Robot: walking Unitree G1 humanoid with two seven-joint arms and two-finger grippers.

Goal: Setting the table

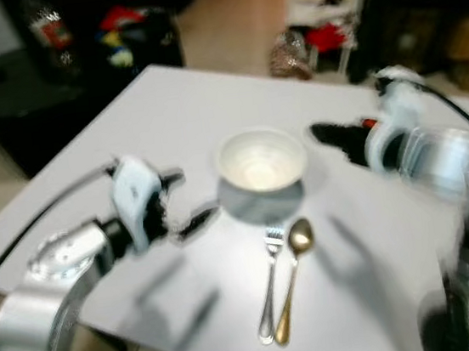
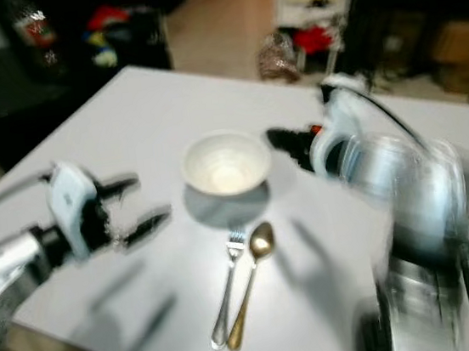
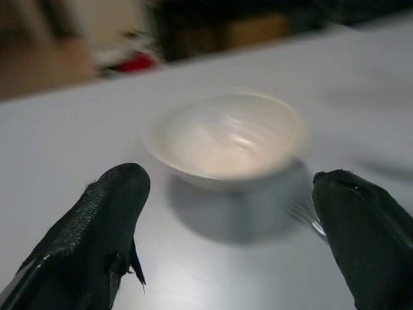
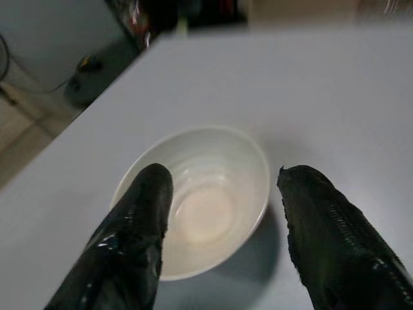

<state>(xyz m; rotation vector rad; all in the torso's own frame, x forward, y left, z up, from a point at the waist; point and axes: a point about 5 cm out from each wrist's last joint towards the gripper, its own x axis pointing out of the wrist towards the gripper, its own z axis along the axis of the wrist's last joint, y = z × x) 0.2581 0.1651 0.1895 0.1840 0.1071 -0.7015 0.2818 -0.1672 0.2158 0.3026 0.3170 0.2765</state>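
White round ceramic bowl (image 1: 261, 162) upright near the middle of the pale grey surface (image 1: 165, 98), empty inside. Just in front of the bowl, toward the robot, a silver metal fork (image 1: 271, 284) and a gold-coloured metal spoon (image 1: 291, 275), lying side by side, close enough to seem touching along the handles, heads pointing toward the bowl, fork on the robot's left of the spoon. Neither utensil touching the bowl.

Left gripper (image 1: 184, 200) well above the surface, to the left of the bowl, black fingers (image 3: 97, 226) spread wide apart and holding nothing; bowl seen between them in the left wrist view, a little way ahead. Right gripper (image 1: 337, 139) to the right of the bowl, near its rim, fingers (image 4: 132, 232) likewise parted wide and empty; bowl framed between them in the right wrist view, fingertips not touching it.

Both silver arms blurred. Beyond the surface's far edge, dark furniture (image 1: 19, 91) with red and yellow clutter (image 1: 118, 27), and tan floor (image 1: 233, 21).
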